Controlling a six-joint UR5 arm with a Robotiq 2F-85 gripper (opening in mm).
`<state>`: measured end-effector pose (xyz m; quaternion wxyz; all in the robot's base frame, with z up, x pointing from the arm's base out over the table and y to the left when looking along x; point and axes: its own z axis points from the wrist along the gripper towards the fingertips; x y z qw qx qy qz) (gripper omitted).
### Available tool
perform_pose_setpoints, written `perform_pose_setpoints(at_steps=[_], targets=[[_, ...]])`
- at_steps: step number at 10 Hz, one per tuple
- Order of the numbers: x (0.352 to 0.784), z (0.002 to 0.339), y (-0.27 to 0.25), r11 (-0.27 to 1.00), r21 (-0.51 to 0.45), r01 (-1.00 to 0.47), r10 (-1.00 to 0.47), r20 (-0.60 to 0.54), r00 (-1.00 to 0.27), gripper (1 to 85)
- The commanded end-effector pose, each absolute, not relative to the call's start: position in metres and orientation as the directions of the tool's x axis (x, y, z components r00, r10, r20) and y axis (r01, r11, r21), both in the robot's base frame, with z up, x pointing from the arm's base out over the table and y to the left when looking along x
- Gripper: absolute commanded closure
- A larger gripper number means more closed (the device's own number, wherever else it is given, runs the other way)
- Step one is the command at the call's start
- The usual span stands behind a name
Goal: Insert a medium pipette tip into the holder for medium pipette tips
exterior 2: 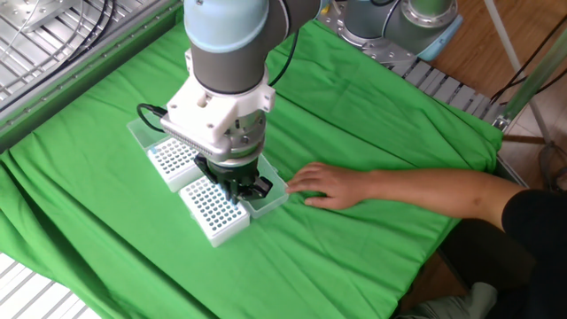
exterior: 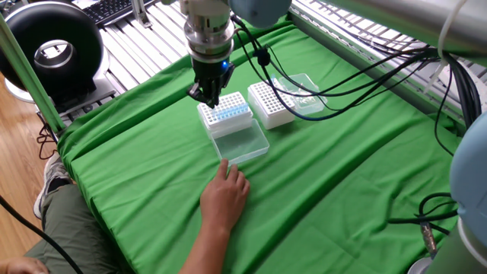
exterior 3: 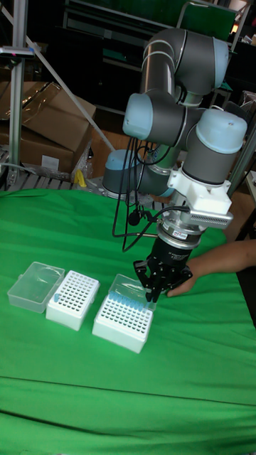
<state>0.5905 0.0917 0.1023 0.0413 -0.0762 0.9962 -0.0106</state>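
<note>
While my arm hangs over the green cloth (exterior 3: 64,384), I'll run across the tall fixed view from the left. First a clear lid (exterior 3: 35,286), lying flat. Touching it, a white rack (exterior 3: 73,298), its holes looking bare but for a blue tip at its edge. Just beside that, the second rack (exterior 3: 124,321), the one with blue tips (exterior 3: 135,303) filling its far row. Now my pincer (exterior 3: 153,291): it hovers just above that rack's right far corner, pointing straight down, fingers drawn close together. Whether a tip sits between them I cannot tell (they are dark and too small to read). Behind the rack, its clear lid (exterior: 242,142) lies open on the cloth. Right of me, a person's hand (exterior 3: 192,274) rests flat beside that lid, fingertips near its edge; in the other fixed view the forearm stretches off toward the table's right side.
</note>
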Motion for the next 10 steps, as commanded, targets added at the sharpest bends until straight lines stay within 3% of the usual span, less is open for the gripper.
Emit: perform_pose_setpoints(at_steps=[1,2,3,4,6,10], targets=[[0.587,0.098,0.096,0.987,-0.005,-0.16,-0.16,-0.067,-0.985,84.7],[0.584,0.096,0.094,0.979,-0.007,-0.205,-0.205,-0.054,-0.977,77.0],[0.584,0.095,0.093,0.97,-0.004,-0.244,-0.244,-0.05,-0.969,63.3],[0.584,0.093,0.091,0.963,-0.001,-0.269,-0.269,-0.05,-0.962,57.3],[0.586,0.09,0.083,0.958,-0.009,-0.287,-0.287,-0.049,-0.957,55.7],[0.609,0.085,0.0,0.889,-0.081,-0.451,-0.455,-0.044,-0.889,57.0]])
